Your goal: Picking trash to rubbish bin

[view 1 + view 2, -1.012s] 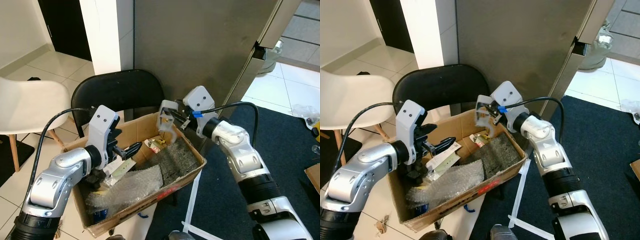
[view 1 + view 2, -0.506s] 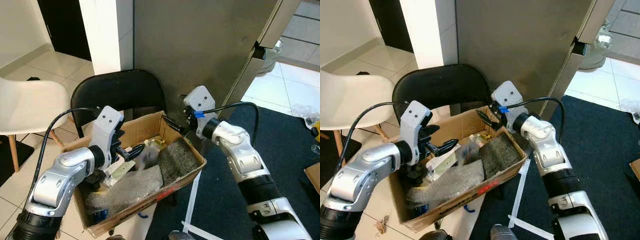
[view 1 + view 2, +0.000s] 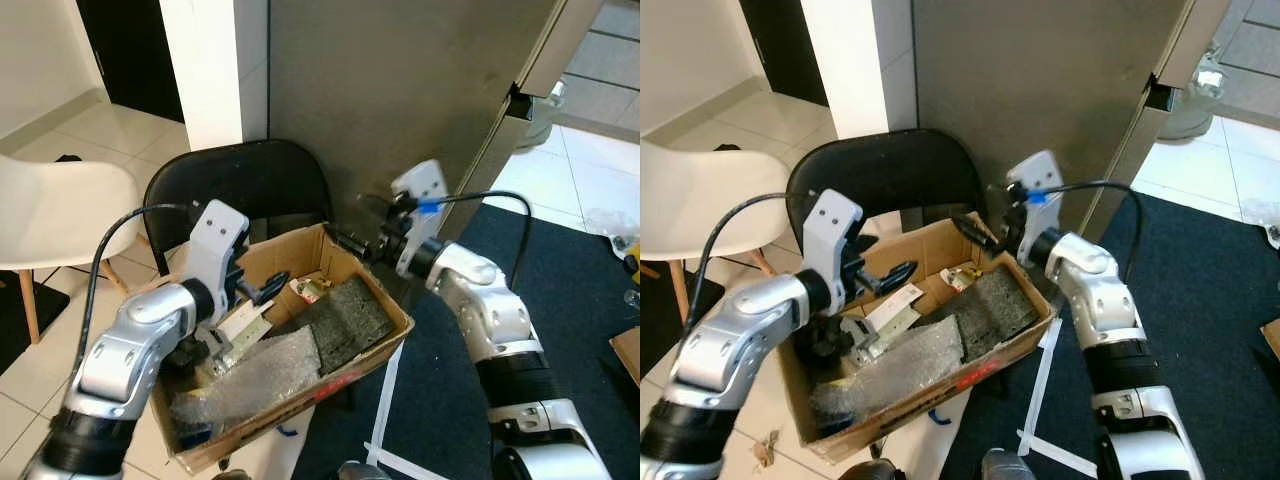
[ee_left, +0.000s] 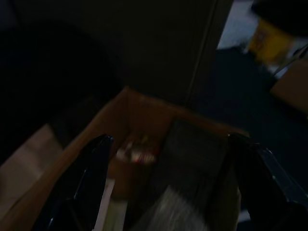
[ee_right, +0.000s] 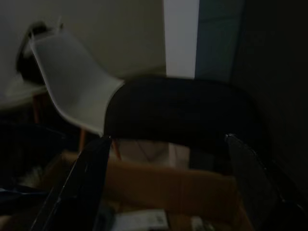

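A cardboard box (image 3: 300,398) sits on a black chair (image 3: 235,185) and holds trash: bubble wrap (image 3: 260,372), a dark grey foam sheet (image 3: 345,315), a white label strip (image 3: 243,322) and a small wrapper (image 3: 308,290). My left gripper (image 3: 268,287) hovers open over the box's left half, with nothing between its fingers. In the left wrist view the wrapper (image 4: 137,151) lies between the spread fingers (image 4: 94,178). My right gripper (image 3: 352,224) is open and empty above the box's far right corner. The right wrist view looks past that gripper (image 5: 167,140) at the box rim (image 5: 163,180).
A white chair (image 3: 60,215) stands to the left on the tiled floor. A grey panel (image 3: 400,90) rises right behind the box. Dark carpet (image 3: 580,300) covers the floor on the right, with white tape strips (image 3: 385,385) at its edge.
My right gripper opened and let go of a grey plastic piece, which dropped into the box. That gripper then stayed about where it was. My left gripper rose slightly.
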